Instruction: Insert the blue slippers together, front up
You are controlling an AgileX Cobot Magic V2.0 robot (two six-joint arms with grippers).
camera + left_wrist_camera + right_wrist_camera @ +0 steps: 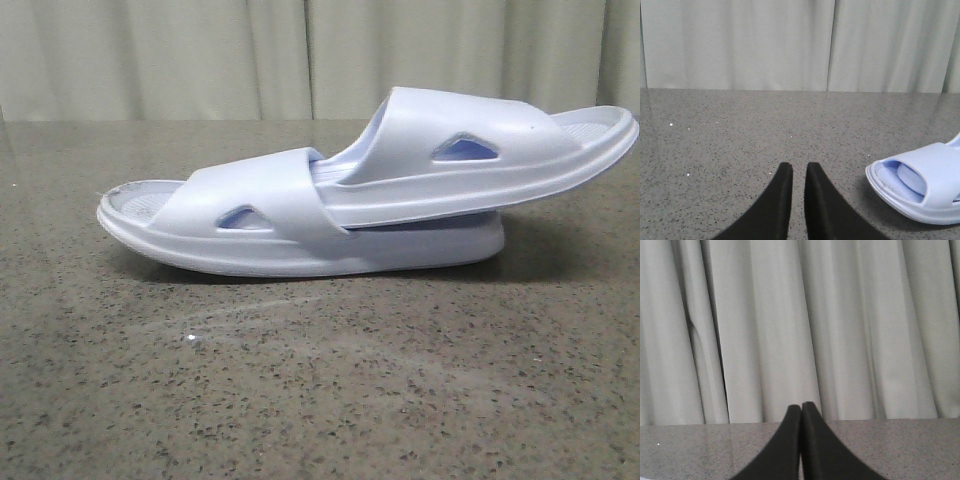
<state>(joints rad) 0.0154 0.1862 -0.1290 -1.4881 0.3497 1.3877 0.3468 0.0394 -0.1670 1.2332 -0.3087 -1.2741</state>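
Observation:
Two pale blue slippers lie joined in the middle of the table in the front view. The lower slipper (250,205) lies flat. The upper slipper (420,125) is pushed under the lower one's strap and tilts up to the right. Neither gripper shows in the front view. My left gripper (799,170) is all but shut, with a narrow gap and nothing in it. It sits low over the table, to the side of one slipper's end (930,167) and apart from it. My right gripper (801,409) is shut and empty, facing the curtain, with only a sliver of a slipper in its view.
The grey speckled table (300,390) reaches to a pale pleated curtain (200,50) at the back. Nothing else stands on the table in these views.

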